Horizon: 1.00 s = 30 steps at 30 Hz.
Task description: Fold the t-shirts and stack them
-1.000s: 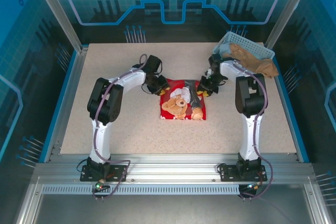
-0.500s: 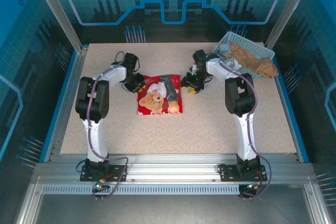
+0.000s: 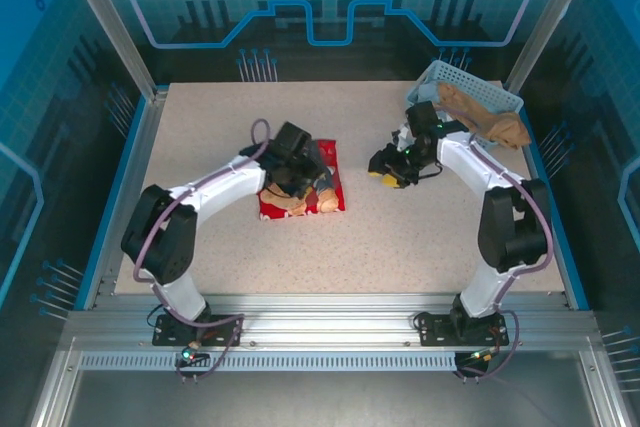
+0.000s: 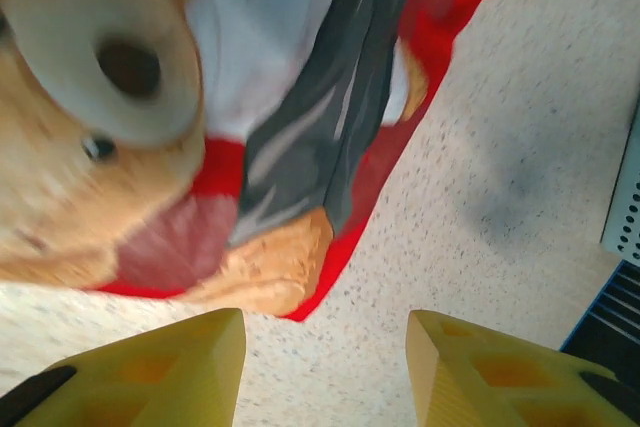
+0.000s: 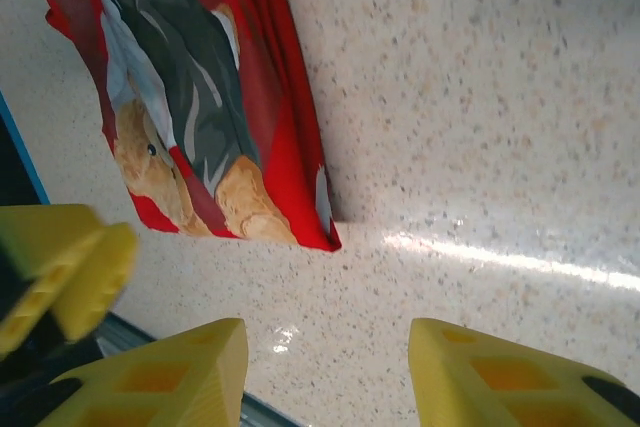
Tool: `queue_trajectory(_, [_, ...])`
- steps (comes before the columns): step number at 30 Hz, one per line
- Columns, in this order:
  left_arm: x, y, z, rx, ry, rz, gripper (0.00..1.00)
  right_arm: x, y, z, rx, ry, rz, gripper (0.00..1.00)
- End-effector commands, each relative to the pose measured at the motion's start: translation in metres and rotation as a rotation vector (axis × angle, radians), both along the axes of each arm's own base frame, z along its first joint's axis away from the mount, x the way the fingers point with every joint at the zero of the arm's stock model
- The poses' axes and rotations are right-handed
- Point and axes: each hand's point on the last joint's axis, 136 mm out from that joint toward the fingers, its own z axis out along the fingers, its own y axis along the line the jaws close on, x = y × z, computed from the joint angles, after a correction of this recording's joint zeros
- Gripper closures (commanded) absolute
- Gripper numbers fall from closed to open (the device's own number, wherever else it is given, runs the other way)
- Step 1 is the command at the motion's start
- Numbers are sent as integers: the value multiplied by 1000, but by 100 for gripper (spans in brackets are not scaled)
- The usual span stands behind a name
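From above: a folded red shirt (image 3: 322, 187) left of centre on the table (image 3: 400, 247), bear print up, its left part hidden under the left gripper (image 3: 298, 173). Right gripper (image 3: 388, 167) apart from the shirt, over bare table, between shirt and basket (image 3: 482, 97). Basket at the far right corner, tan cloth (image 3: 490, 119) heaped in it and hanging over the rim. From that height, no telling how wide either pincer stands. Plain at the left wrist: left gripper (image 4: 325, 347) parted and empty, yellow fingers (image 4: 160, 372) with bare speckled table in the gap, shirt (image 4: 330, 127) just beyond the tips and untouched. Close enough there for the print: pale muzzle with a dark nose, one small eye, white and grey clothing, a tan paw at the red edge lying flat on the table. At the right wrist: right gripper (image 5: 328, 357) likewise parted, middling wide, nothing between its fingers (image 5: 500, 372). Shirt (image 5: 190, 107) farther off at upper left, its near corner square and sharp, one long folded edge in full. Also a bright streak of glare across the table and a strip of blue border at the far left.
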Motion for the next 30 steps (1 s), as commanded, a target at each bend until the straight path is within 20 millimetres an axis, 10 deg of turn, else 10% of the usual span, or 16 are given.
queue_trajectory(1, [26, -2, -14, -98, 0, 266, 54, -11, 6, 3, 54, 3, 4, 53])
queue_trajectory(7, [38, 17, -50, -8, 69, 378, 55, -25, 0, 7, 60, 2, 9, 54])
queue_trajectory(14, [50, 95, -84, 77, 145, 403, 58, -36, -11, 16, 67, -3, -17, 54])
queue_trajectory(25, [136, 236, -88, 118, 101, 347, 62, -46, -20, 19, 59, 8, -68, 54])
queue_trajectory(30, [187, 270, -95, 48, 52, 347, 64, -45, -21, 20, 50, 15, -85, 54])
